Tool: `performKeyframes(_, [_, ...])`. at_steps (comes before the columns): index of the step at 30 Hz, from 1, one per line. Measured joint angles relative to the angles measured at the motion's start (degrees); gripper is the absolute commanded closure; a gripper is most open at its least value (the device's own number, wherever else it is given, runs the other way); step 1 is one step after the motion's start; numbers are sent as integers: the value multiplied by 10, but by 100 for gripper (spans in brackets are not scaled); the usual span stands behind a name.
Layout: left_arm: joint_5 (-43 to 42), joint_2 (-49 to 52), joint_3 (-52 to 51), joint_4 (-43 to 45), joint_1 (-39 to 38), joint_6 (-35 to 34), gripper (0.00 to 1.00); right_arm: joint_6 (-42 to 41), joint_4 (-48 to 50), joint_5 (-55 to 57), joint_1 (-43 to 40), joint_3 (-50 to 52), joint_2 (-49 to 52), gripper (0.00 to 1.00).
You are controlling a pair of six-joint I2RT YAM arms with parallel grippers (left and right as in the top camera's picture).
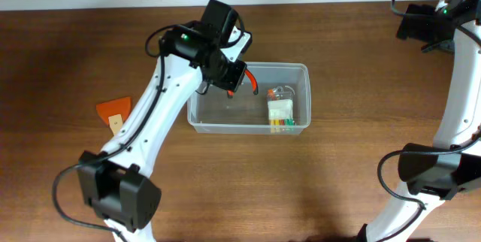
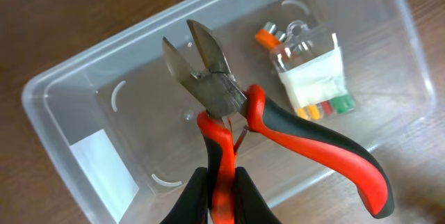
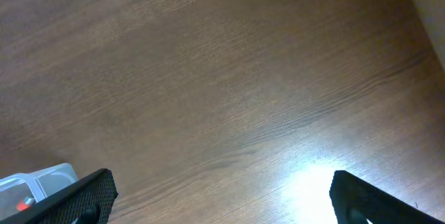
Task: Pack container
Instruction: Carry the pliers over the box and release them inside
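the container (image 1: 225, 116) is seen at the middle of the wooden table (image 1: 338, 182), open side up, its long axis laid left to right in the overhead view; from the left wrist (image 2: 139, 106) it is seen running diagonally. a packet (image 2: 313, 78) of coloured pieces is lodged at its right end, and a white label (image 2: 101, 161) is seen at the other end. the left gripper (image 2: 219, 186) is pressed onto one red handle of the cutters (image 2: 215, 88), held above the bin, blades slightly parted and aimed away from the wrist, the other handle splayed out. the right gripper (image 3: 222, 203) is spread wide over bare wood, well apart. an orange scraper (image 1: 114, 110) is left lying at the table's left.
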State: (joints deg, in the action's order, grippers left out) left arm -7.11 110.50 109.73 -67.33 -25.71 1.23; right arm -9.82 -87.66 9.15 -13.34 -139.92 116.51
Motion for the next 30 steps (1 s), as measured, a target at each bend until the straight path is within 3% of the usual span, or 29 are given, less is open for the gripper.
performKeyframes(10, [0, 101, 0, 0, 0, 0, 98, 0, 0, 0, 0, 0, 0, 1])
performKeyframes(21, [0, 145, 0, 0, 0, 0, 96, 0, 0, 0, 0, 0, 0, 1])
performKeyframes(26, [0, 169, 0, 10, 0, -1, 82, 0, 0, 0, 0, 0, 0, 1])
performKeyframes(30, [0, 177, 0, 12, 0, -5, 64, 0, 0, 0, 0, 0, 0, 1])
